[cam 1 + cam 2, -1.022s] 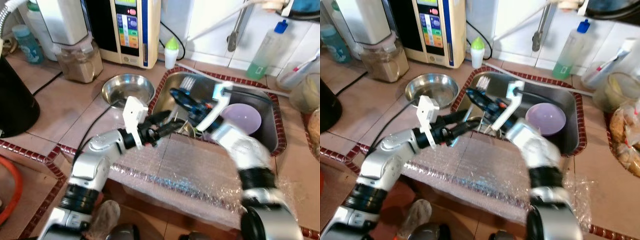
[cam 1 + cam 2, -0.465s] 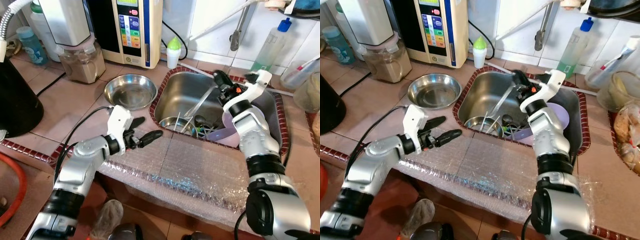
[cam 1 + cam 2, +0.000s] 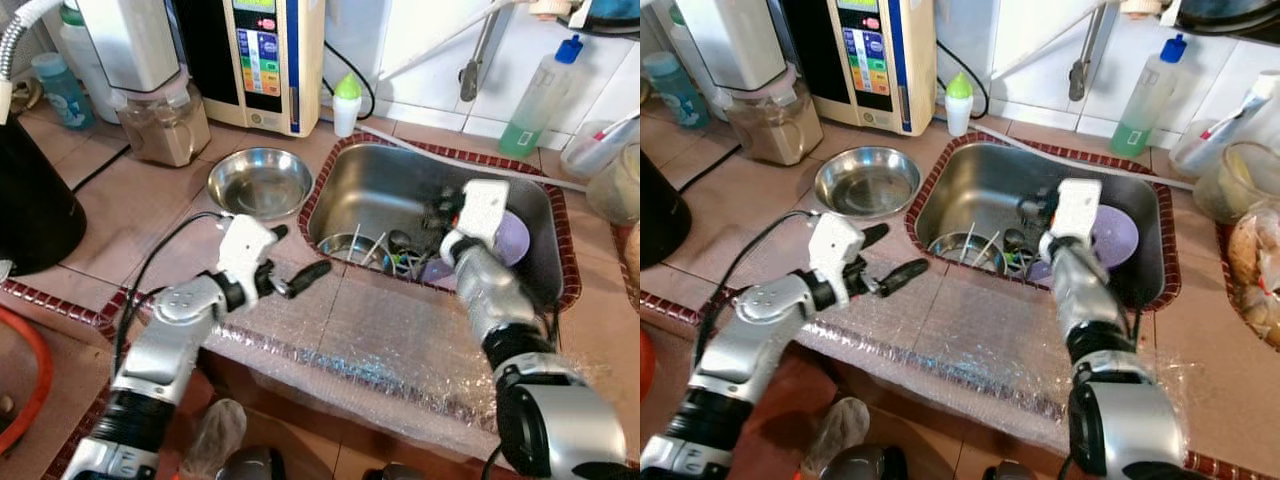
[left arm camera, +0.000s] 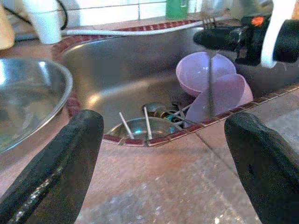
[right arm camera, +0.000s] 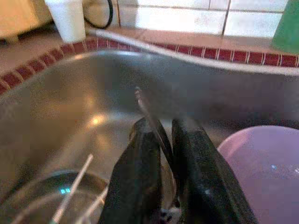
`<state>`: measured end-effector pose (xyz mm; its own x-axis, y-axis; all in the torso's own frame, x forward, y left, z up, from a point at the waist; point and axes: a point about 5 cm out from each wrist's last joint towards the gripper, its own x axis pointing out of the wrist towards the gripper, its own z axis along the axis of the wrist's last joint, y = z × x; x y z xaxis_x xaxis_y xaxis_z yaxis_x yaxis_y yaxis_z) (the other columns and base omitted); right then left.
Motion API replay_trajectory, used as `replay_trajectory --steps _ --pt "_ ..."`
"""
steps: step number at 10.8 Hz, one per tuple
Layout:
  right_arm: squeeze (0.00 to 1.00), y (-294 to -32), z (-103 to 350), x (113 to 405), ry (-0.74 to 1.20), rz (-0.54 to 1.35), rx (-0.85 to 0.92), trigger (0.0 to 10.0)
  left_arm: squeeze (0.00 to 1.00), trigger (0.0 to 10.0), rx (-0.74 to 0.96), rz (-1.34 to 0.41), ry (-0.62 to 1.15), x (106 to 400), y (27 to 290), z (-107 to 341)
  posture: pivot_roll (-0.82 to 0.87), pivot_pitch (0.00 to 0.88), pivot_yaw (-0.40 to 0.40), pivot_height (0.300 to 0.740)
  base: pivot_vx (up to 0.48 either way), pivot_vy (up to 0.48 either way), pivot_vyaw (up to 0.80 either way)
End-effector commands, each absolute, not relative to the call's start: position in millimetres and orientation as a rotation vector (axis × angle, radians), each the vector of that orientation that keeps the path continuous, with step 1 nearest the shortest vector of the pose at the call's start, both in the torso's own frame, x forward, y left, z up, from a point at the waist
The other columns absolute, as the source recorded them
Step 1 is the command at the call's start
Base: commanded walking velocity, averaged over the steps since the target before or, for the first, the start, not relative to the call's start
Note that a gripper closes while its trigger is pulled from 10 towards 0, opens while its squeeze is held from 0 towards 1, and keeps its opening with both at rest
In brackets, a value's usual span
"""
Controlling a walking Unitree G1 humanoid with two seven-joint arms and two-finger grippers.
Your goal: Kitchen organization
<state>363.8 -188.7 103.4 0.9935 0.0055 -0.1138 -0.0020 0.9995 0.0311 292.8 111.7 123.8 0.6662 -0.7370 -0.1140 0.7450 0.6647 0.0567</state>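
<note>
My right gripper (image 3: 440,213) is down inside the steel sink (image 3: 372,175), shut on a thin metal utensil (image 5: 148,109) that hangs between its fingers (image 5: 140,154). Right beside that gripper lie two purple bowls (image 3: 515,236). A small steel bowl (image 3: 350,248) holding two white sticks sits at the sink's front left. Over the counter's front edge my left gripper (image 3: 300,250) is open and holds nothing, left of the sink. A larger steel bowl (image 3: 260,182) stands on the counter beyond it.
Bubble wrap (image 3: 400,340) covers the counter's front edge. Along the back stand a water machine (image 3: 265,60), a jar of brown powder (image 3: 160,125), a small green-capped bottle (image 3: 344,103), a tap (image 3: 470,60) and a green soap bottle (image 3: 527,95). A black vessel (image 3: 30,195) stands far left.
My right gripper has come down from above the sink's back rim into the sink, the metal utensil still in it. The left gripper has drawn back from the sink and stays open.
</note>
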Motion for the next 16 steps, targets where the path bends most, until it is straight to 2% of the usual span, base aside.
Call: replay_trajectory --steps 1,4,5,7,10,13,14,15,16 --pt "1.0 -189 101 363 0.115 -0.005 0.003 10.0 1.0 10.0 0.137 -0.85 0.066 292 108 128 0.0 0.008 0.019 0.74 0.0 0.0 0.0" --pt "1.0 -190 82 356 0.202 0.008 -0.094 10.0 1.0 10.0 0.175 -0.863 0.069 295 105 126 -0.02 0.0 0.029 0.74 0.0 0.0 0.0" --pt "1.0 -193 93 357 0.098 -0.01 -0.055 10.0 1.0 10.0 0.189 -0.861 0.066 296 104 126 -0.03 0.0 0.03 0.74 0.0 0.0 0.0" --pt "1.0 -190 91 354 0.091 0.025 -0.033 10.0 1.0 10.0 0.203 -0.778 0.011 302 108 130 -0.04 0.001 0.026 0.74 0.0 0.0 0.0" --pt "1.0 -173 99 347 -0.022 0.149 -0.021 10.0 1.0 10.0 0.217 -0.65 -0.052 310 116 137 -0.05 0.008 0.023 0.74 0.0 0.0 0.0" --pt "1.0 -150 116 334 -0.141 0.311 0.04 10.0 1.0 10.0 0.151 -0.32 -0.155 336 148 159 -0.1 0.034 0.037 0.74 0.0 0.0 0.0" --pt "1.0 -142 118 324 -0.172 0.361 -0.005 10.0 1.0 10.0 0.124 -0.231 -0.158 348 158 163 -0.13 0.043 0.044 0.74 0.0 0.0 0.0" --pt "1.0 -141 119 319 -0.186 0.364 -0.025 10.0 1.0 10.0 0.131 -0.196 -0.138 352 162 162 -0.14 0.052 0.051 0.74 0.0 0.0 0.0" --pt "1.0 -144 122 312 -0.21 0.331 -0.108 10.0 1.0 10.0 0.134 -0.085 -0.101 361 174 161 -0.17 0.06 0.058 0.74 0.0 0.0 0.0"
